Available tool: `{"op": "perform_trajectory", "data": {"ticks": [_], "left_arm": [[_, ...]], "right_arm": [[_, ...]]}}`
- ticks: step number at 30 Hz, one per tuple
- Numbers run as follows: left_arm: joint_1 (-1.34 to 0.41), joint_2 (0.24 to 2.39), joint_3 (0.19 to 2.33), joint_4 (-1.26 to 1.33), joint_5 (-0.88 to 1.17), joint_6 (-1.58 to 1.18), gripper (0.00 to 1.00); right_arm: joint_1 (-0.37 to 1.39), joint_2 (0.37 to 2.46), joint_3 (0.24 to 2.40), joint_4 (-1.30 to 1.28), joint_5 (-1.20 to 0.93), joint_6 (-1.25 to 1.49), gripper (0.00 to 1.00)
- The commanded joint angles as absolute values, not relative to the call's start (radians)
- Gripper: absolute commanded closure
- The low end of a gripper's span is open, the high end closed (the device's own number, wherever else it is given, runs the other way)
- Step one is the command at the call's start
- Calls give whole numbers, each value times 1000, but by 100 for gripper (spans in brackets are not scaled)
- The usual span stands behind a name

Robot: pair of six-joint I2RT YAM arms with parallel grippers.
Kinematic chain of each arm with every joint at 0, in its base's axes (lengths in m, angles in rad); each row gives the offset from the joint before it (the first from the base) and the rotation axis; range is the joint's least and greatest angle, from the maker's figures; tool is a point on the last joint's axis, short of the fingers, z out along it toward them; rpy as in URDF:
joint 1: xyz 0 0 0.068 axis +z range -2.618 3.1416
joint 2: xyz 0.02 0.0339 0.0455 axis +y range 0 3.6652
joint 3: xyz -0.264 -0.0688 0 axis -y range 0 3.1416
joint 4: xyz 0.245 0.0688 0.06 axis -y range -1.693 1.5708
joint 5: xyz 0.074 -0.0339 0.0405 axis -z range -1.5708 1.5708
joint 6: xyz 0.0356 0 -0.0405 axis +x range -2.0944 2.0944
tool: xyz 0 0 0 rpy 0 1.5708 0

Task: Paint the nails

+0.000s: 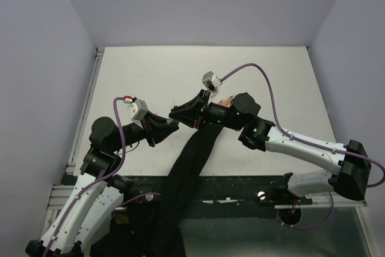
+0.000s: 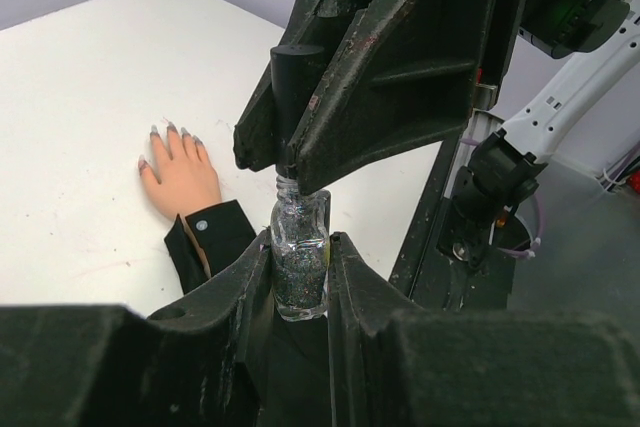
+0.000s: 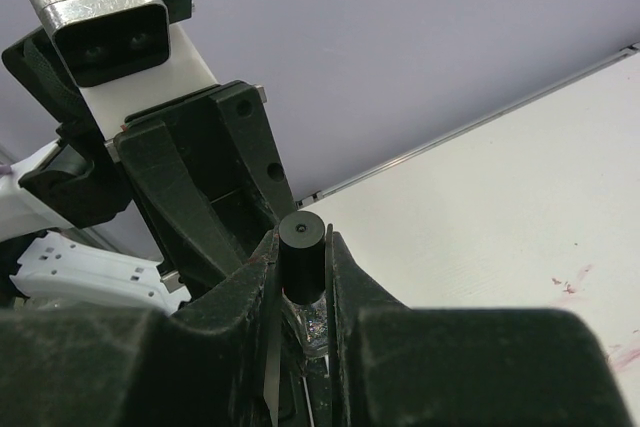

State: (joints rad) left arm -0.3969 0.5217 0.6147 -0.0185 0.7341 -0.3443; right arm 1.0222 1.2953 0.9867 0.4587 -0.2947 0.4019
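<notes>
My left gripper [image 2: 300, 247] is shut on a small clear bottle of dark glitter polish [image 2: 299, 265] and holds it upright above the black sleeve [image 2: 215, 237]. My right gripper [image 3: 302, 247] is shut on the bottle's black cap [image 3: 302, 259], which sits right at the bottle's neck [image 2: 288, 185]. The pale peach fake hand [image 2: 182, 177] lies flat on the white table just right of the middle, its greyish-purple nails [image 2: 166, 133] pointing away. In the top view the two grippers meet, left gripper [image 1: 171, 126] against right gripper [image 1: 179, 112], and the hand [image 1: 226, 102] is mostly hidden by the right arm.
The long black sleeve [image 1: 191, 161] runs from the hand down over the table's near edge. The white table [image 1: 271, 82] has a raised rail on the left [image 1: 90, 100]. The right arm [image 1: 301, 148] lies across the right front.
</notes>
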Motion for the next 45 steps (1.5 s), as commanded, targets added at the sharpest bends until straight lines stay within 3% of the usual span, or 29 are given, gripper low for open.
{"op": "perform_trajectory", "data": {"ticks": [1, 28, 37, 45], "left_arm": [[-387, 518, 627, 34, 650, -330, 100], [-385, 511, 624, 32, 623, -327, 100], [-385, 500, 621, 12, 546, -314, 100], [-387, 503, 649, -104, 261, -285, 100]], "right_arm": [[1060, 1281, 937, 420, -345, 394, 96], [1112, 1318, 902, 353, -264, 356, 95], [1115, 1353, 963, 295, -78, 498, 95], [1138, 1482, 1086, 167, 204, 667, 97]]}}
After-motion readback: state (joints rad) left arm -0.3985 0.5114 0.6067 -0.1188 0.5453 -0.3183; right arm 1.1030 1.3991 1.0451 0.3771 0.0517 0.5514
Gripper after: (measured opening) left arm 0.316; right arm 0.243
